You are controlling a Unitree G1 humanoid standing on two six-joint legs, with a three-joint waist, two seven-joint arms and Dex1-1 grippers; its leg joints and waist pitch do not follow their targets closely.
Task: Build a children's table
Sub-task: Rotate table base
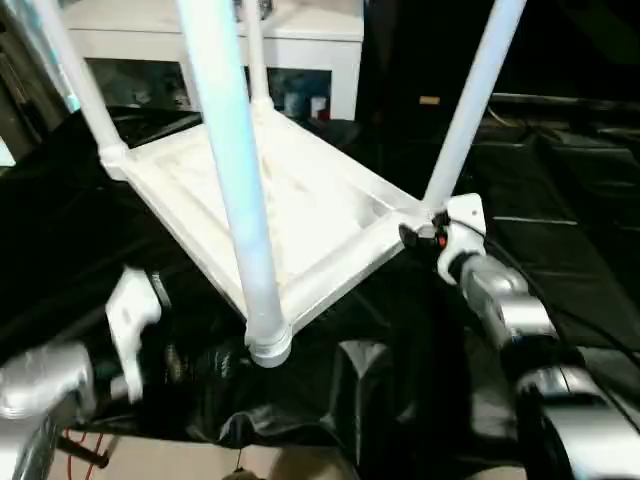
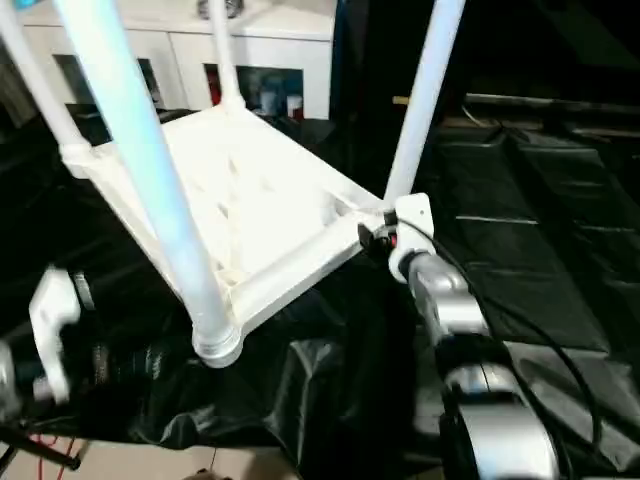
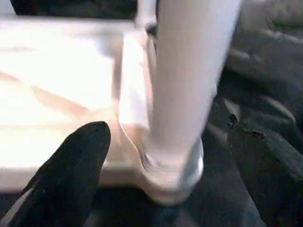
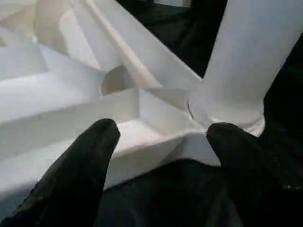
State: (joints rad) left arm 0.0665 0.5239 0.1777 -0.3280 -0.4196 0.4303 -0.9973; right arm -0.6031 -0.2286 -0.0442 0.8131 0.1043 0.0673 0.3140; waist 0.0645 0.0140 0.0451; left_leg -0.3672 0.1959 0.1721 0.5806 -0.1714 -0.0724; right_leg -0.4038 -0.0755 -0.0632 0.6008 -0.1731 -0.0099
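On black sheeting (image 1: 560, 230) the children's table (image 1: 300, 210) lies upside down, legs up; nearest leg (image 1: 235, 180) seated in its corner socket (image 1: 268, 345). Behind: white cabinet (image 1: 300, 40), coloured items inside, no legible writing. Left gripper (image 1: 135, 320) wide open, holding nothing, beside the near edge. Right gripper (image 4: 163, 142) open, straddling the right corner, no grip seen.

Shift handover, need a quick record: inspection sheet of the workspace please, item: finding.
Surface: black sheeting, creased.
Job's things: children's table upside down, four legs standing in its corner sockets.
Clutter: nothing seen.
Grippers: left gripper open, near the front corner leg; right gripper open, fingers either side of the right corner socket.
Cables: black cable along the right forearm; red wire at floor edge.
Surroundings: white cabinet behind.
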